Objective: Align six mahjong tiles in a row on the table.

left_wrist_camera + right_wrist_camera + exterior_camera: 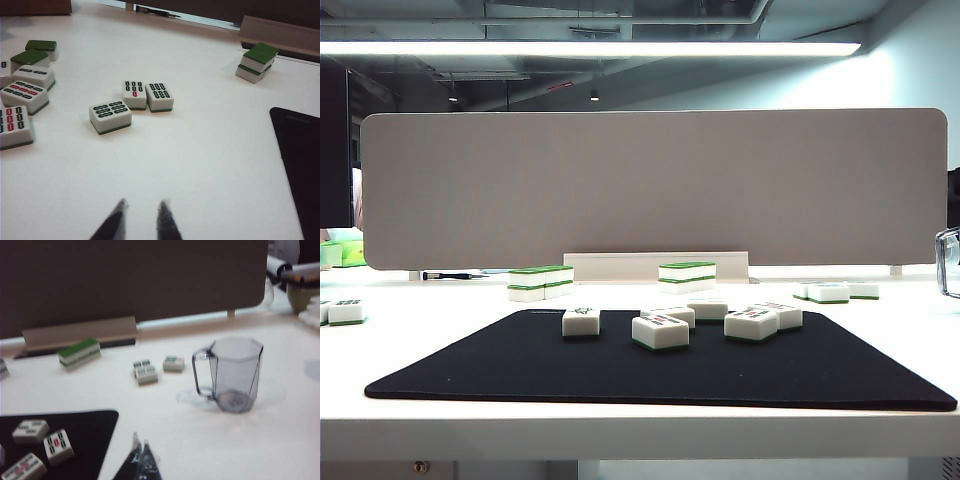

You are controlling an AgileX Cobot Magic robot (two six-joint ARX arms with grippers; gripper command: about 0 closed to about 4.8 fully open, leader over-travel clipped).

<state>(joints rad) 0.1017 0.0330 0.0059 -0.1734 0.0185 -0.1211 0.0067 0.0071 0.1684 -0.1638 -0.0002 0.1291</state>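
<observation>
Six mahjong tiles lie loosely scattered, not in a line, on the black mat (520, 365) of the white table (640, 428): one (581, 321) apart at the left, one (660, 331) in front, others behind and to the right (751, 324). Three of them (58, 445) show on the mat corner in the right wrist view. My left gripper (142, 205) hovers open and empty over bare table beside the mat's edge (300, 150). My right gripper (140, 440) is shut, empty, over bare table beside the mat corner (85, 422). Neither gripper shows in the exterior view.
Stacked green-topped tiles (540, 282) (687, 276) stand behind the mat, with loose tiles at the right (828, 292) and far left (345, 311). Several face-up tiles (110, 116) lie ahead of my left gripper. A clear plastic cup (235, 372) stands off the mat's right side. A grey divider (650, 185) closes the back.
</observation>
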